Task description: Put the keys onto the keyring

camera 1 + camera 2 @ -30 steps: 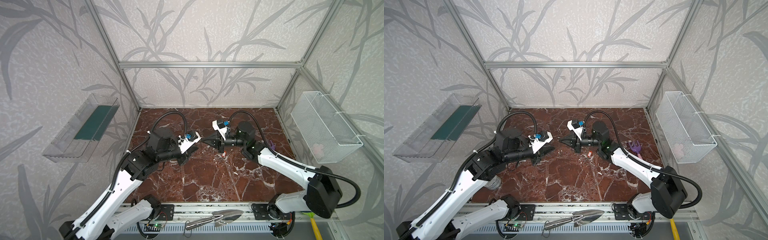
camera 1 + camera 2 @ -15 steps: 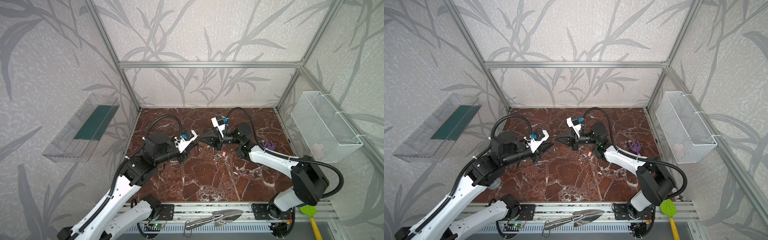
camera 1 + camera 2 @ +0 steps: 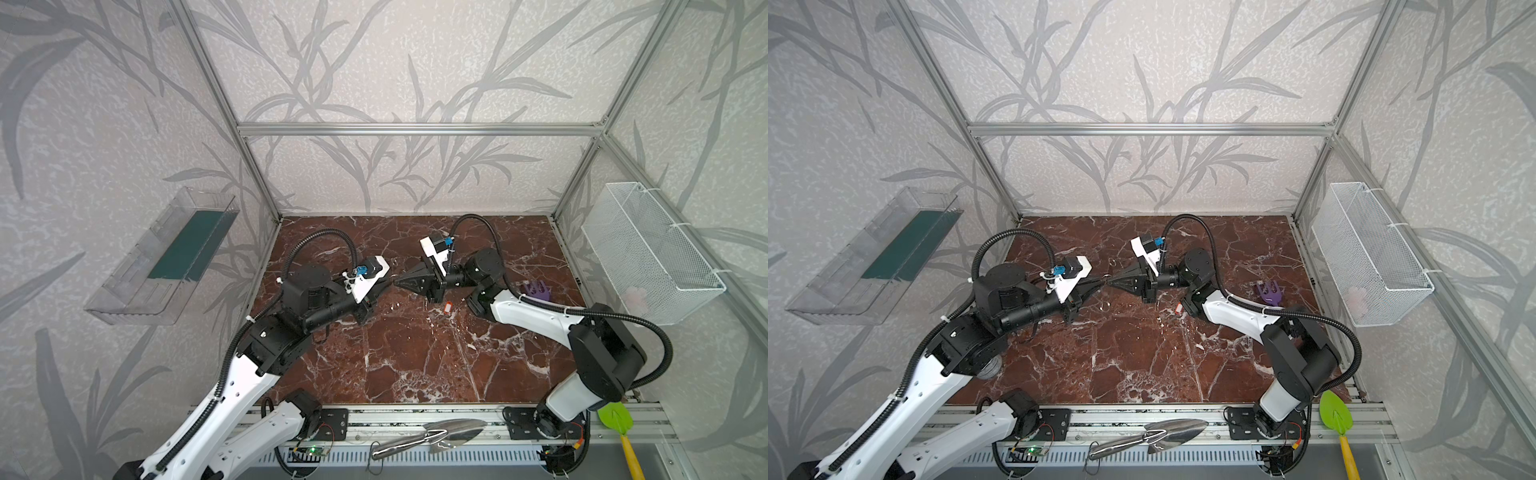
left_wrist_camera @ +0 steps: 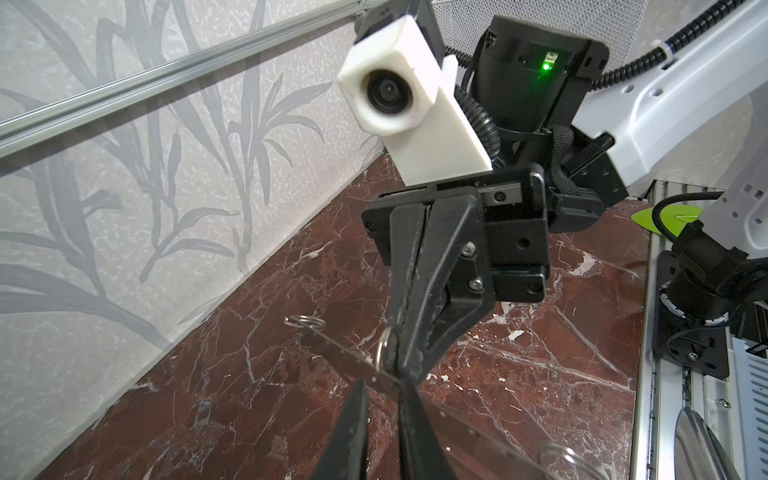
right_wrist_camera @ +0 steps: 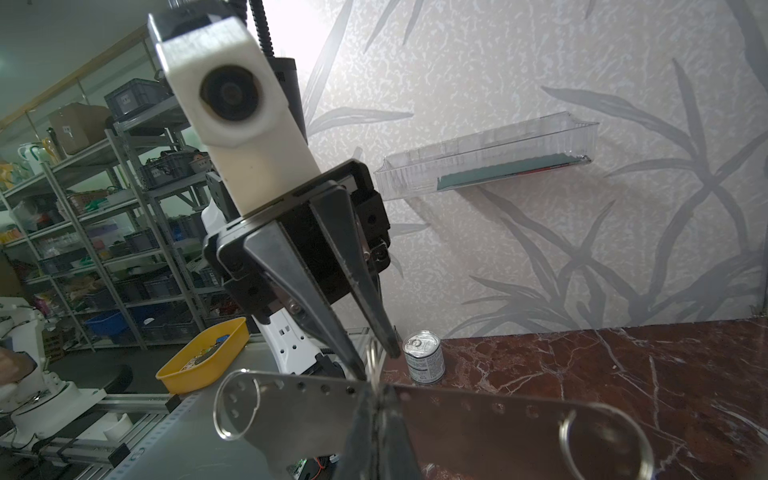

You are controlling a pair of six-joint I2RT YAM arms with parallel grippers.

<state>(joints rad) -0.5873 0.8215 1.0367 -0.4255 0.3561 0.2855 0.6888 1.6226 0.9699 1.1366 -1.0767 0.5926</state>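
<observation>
My right tool (image 4: 395,361) clamps flat grey dotted plate (image 5: 291,415) over red marble tabletop (image 3: 415,353); left tool (image 5: 376,365) narrow, straddling its wire ring (image 4: 378,351); leaf-print walls (image 3: 415,62).

The table (image 3: 415,353) is dark red-brown marble veined white; the walls (image 3: 374,62) are pale grey with darker leaf patterns. The keys (image 5: 291,411) are dull grey metal, the keyring (image 3: 447,307) silvery metal wire.

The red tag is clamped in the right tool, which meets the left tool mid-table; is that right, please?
No: a top view shows the red tag lying loose on the table; the right tool, clamping a grey plate, meets the left tool mid-table.
</observation>
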